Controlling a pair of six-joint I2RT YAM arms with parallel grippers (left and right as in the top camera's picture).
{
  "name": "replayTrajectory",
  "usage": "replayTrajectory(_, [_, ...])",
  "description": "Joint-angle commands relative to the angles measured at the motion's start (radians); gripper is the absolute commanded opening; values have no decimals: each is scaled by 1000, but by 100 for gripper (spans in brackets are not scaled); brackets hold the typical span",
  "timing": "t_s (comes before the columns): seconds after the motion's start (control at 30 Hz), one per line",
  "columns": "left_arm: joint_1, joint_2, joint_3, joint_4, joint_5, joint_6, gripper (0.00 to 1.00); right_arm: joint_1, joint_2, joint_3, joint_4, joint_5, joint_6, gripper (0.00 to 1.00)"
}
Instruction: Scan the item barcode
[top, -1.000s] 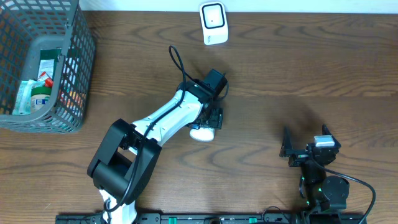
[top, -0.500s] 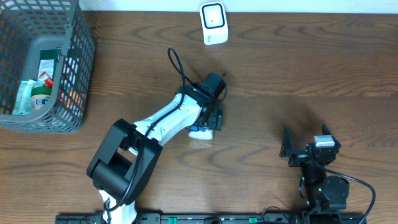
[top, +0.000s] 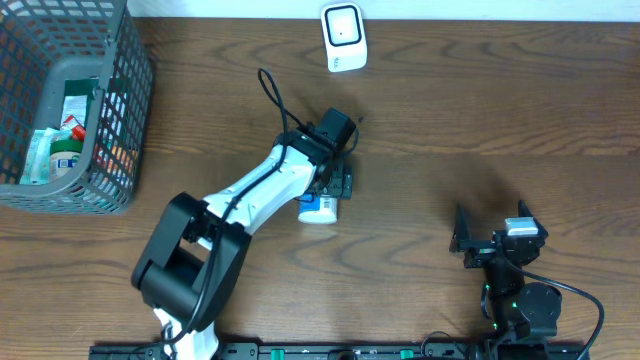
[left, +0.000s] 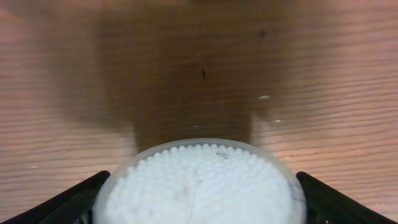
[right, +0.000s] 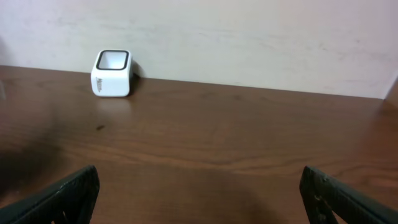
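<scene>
Tub (top: 318, 208) is lying at counter (top: 480, 120) centre, scanner (top: 343, 37) sitting at 12 o'clock, left claw (left: 200, 179) straddling tub with jaws spread, seemingly not pinching, right claw (right: 199, 179) idling spread at 5 o'clock; likely pickup step, next needing firm pinch and barcode carried to scanner.
</scene>
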Motion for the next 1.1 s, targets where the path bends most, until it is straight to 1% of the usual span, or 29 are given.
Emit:
replayTrajectory(0.0, [3, -61, 30, -8, -36, 20, 92, 6, -5, -1, -3, 2, 12, 99])
replayTrajectory(0.3, [3, -64, 27, -102, -36, 19, 92, 6, -5, -1, -3, 2, 12, 99])
replayTrajectory(0.4, [1, -62, 1, -118, -36, 19, 92, 6, -5, -1, -3, 2, 12, 99])
replayTrajectory(0.63, [-1, -62, -39, -115, -36, 19, 91, 6, -5, -1, -3, 2, 12, 99])
replayTrajectory(0.8, [-3, -62, -61, -109, -36, 19, 87, 6, -5, -1, -3, 2, 12, 99])
replayTrajectory(0.9, [-3, -62, -76, -84, -36, 19, 86, 6, -5, -1, -3, 2, 12, 99])
replayTrajectory(1.07, [-3, -62, -78, -16, -16, -24, 85, 6, -5, -1, -3, 2, 12, 99])
